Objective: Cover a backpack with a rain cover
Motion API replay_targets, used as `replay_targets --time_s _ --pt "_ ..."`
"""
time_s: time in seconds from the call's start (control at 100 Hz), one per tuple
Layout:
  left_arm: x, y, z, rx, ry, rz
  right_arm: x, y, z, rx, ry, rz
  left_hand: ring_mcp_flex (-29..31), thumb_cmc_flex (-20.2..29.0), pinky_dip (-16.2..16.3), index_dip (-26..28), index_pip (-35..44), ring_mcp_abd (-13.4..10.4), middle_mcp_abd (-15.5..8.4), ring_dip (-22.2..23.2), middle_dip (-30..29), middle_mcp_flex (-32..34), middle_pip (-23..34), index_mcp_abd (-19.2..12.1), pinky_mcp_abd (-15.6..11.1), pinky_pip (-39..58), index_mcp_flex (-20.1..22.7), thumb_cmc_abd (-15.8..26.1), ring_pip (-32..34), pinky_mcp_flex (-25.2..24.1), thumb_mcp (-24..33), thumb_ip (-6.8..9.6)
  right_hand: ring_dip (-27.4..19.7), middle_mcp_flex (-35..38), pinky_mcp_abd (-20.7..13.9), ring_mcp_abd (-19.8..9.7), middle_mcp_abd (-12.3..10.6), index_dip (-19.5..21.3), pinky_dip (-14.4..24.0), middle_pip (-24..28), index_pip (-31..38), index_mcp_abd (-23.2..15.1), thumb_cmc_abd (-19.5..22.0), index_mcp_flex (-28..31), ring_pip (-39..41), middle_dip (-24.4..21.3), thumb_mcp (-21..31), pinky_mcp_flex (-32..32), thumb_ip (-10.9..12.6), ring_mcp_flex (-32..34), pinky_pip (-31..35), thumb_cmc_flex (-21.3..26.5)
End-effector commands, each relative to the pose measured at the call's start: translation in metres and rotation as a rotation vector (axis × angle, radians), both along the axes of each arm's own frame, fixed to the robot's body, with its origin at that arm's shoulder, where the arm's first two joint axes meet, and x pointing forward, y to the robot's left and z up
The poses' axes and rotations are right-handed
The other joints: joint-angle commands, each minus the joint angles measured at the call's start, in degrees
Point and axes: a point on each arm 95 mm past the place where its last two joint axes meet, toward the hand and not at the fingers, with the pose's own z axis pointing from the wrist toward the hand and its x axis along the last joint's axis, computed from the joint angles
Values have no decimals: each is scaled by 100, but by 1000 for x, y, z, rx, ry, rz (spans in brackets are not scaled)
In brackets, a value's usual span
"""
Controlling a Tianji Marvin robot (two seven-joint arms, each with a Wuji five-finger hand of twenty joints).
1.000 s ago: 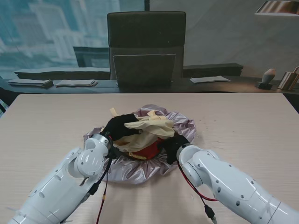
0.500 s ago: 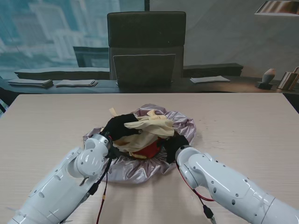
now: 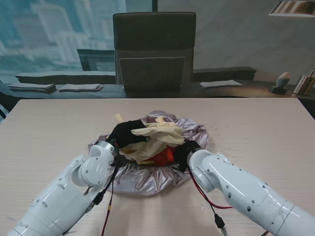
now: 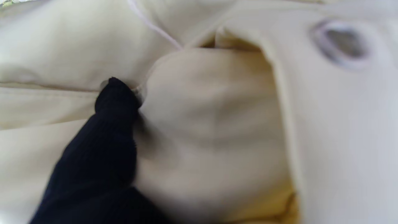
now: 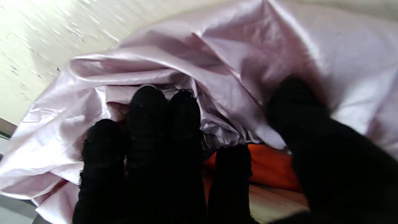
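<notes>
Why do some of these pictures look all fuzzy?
Left wrist view: too close, so the cream backpack and the robot hand's black finger blur. Right wrist view: fingers soft, glare whitens the table. Stand view: sharp.

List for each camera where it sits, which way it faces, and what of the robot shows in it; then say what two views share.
Stand view: above the shoulders, looking down at the table; both white arms, left hand, right hand at the backpack.
Left wrist: along one black finger pressed into cream backpack fabric.
Right wrist: along black fingers against the pink rain cover.
Shared: stand and right wrist views both show the rain cover and the red patch.
</notes>
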Motion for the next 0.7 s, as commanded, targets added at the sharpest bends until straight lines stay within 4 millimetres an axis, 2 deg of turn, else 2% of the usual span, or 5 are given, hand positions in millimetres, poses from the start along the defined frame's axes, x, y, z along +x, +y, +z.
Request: replay_targets --time_s 0.0,0.15,0.37,0.4,0.69 --pt "1 -2 -1 19 2 -22 -5 -7 -6 -20 25 -8 103 335 -4 200 614 -50 -197 100 88 320 344 -538 143 35 523 666 93 -136 325 106 51 -160 -18 -72 -95 261 -74 -54 590 -50 -165 558 -55 115 -187 -102 -351 38 -20 -200" --pt "7 0 -6 113 -18 -69 -6 -13 4 -37 42 30 95 285 -16 224 601 -129 -302 84 96 322 315 -687 99 11 528 660 63 -170 316 107 104 -261 -38 -64 -66 704 -39 -39 735 -263 -41 1092 -47 290 -406 -287 -387 -136 -123 -251" --pt "15 4 -14 300 -60 -175 -10 -24 21 -121 101 118 108 184 -11 257 547 -209 -483 39 93 347 204 -947 10 25 548 644 -10 -211 335 106 85 -354 -159 -253 -211 768 -87 -128 599 -447 -364 1134 -212 349 -265 -411 -475 -247 -331 -205" --pt "16 5 -15 327 -66 -190 -10 -26 23 -128 101 130 154 165 -6 267 543 -365 -517 27 94 355 185 -992 3 36 553 637 -17 -212 337 102 88 -302 -185 -261 -229 770 -93 -121 629 -471 -440 1175 -216 356 -226 -390 -493 -207 -347 -182" --pt "23 12 -21 505 -77 -285 -8 -41 37 -166 31 190 182 9 -56 371 479 -579 -721 -90 142 392 5 -1277 -106 -47 577 599 -210 -328 468 66 195 1257 -203 -55 -117 -94 -201 -484 1099 -138 -797 2730 -216 26 338 628 -502 942 -199 -378"
